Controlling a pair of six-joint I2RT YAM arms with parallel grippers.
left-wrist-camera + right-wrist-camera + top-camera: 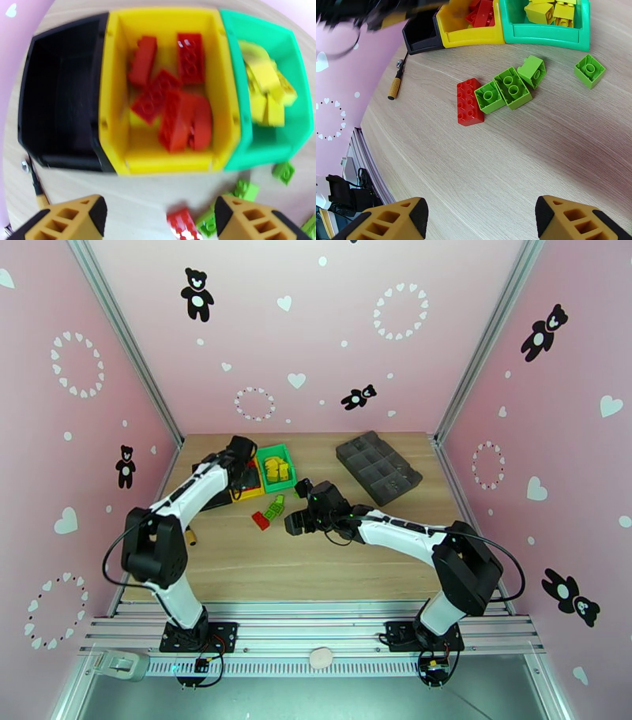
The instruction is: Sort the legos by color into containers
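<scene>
red legos point(179, 118): studded, heaped, perhaps six | yellow bin point(111, 79): holds them

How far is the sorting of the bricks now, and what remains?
Done: red bricks lie in the yellow bin, yellow bricks in the green bin. In hand: nothing; the left hand and right hand are both open and empty. Left: one loose red brick and four green bricks on the table; the black bin looks empty.

Loose legos point(508, 87) lie before the apparently adjoining containers point(474, 37).
</scene>
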